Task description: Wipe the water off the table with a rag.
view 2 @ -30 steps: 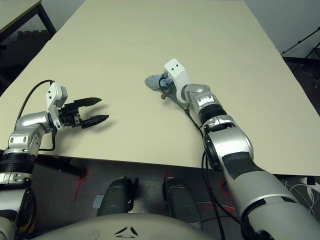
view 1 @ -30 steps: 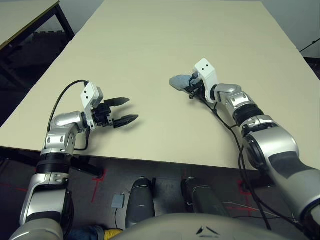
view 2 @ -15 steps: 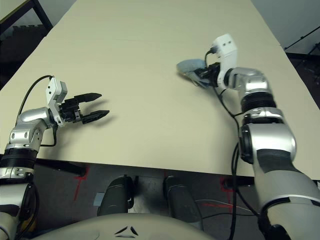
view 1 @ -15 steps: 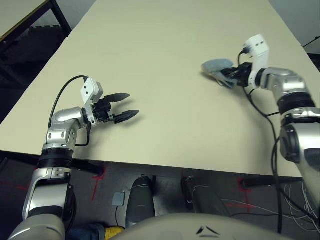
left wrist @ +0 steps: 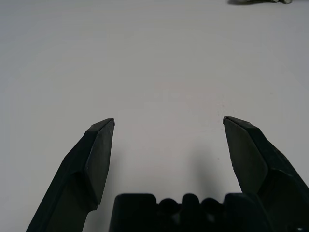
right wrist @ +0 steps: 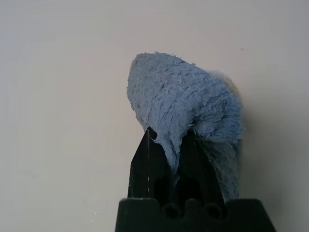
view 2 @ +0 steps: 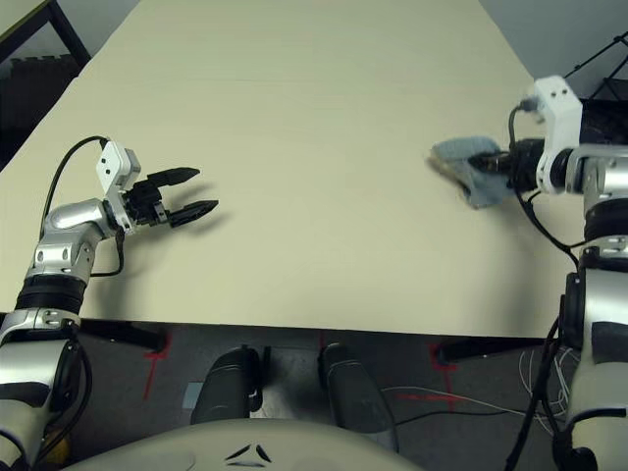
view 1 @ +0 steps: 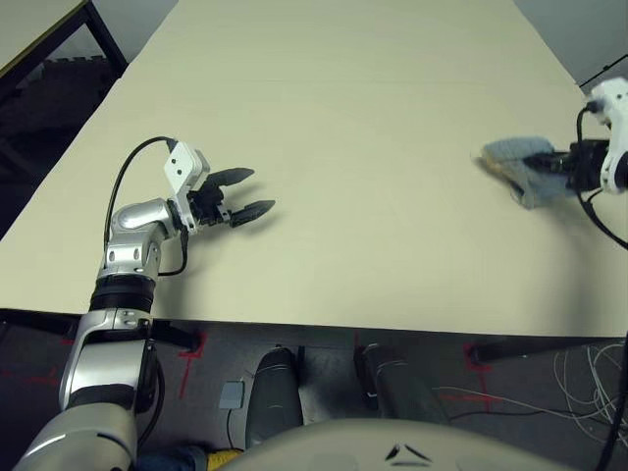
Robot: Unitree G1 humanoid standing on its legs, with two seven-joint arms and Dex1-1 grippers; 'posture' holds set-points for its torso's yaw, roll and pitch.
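Your right gripper point(right wrist: 166, 140) has swept the rag point(right wrist: 186, 104) from mid-table out to the table's point(view 1: 343, 118) right side, jaws still pinched on the bunched blue cloth. Nearer you, the left gripper point(view 1: 253, 194) hangs open over bare tabletop. A second table point(view 1: 39, 29) stands far left.

Head stereo pair: high, facing forward and down, sharing the table point(view 1: 343, 118). Wrist cameras: close, looking along each gripper's fingers at that tabletop.

bunched blue-grey rag point(view 2: 471, 167), table's point(view 2: 324, 128) right side
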